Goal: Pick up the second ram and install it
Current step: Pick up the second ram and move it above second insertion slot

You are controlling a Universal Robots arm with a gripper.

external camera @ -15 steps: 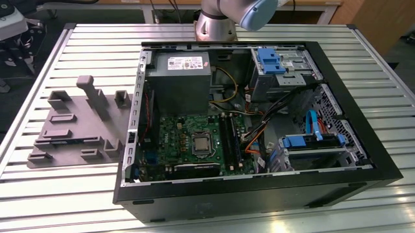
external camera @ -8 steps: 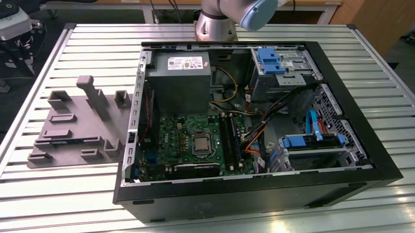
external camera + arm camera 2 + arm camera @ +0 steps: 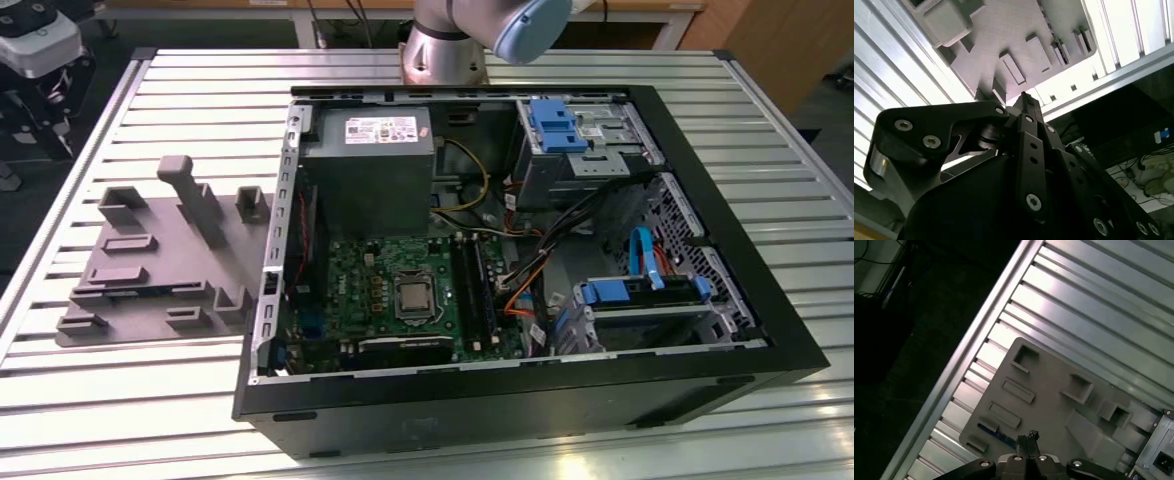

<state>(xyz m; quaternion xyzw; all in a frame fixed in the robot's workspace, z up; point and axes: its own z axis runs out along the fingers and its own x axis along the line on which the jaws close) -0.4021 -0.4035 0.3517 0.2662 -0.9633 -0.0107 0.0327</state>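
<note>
The second ram (image 3: 997, 435) is a slim dark stick with blue marks, lying on edge in a groove of the grey moulded holder (image 3: 1054, 405) near that holder's rim. In the exterior view the ram (image 3: 140, 291) shows as a faint bluish line on the holder (image 3: 160, 255), at the exterior view's left. My gripper (image 3: 1028, 438) hangs well above the holder, its thin black fingertips pressed together and holding nothing; the tips line up just beside the ram. In the second wrist view the gripper (image 3: 1026, 100) points down at the holder (image 3: 1004, 35). The motherboard's black slots (image 3: 474, 285) lie inside the case.
An open black computer case (image 3: 534, 400) sits mid-table with a grey power supply (image 3: 367, 170), blue drive brackets (image 3: 554, 125) and loose cables (image 3: 534, 290). The arm's base (image 3: 447, 45) stands behind it. The slatted metal table (image 3: 134, 400) ends close to the holder, with dark floor beyond.
</note>
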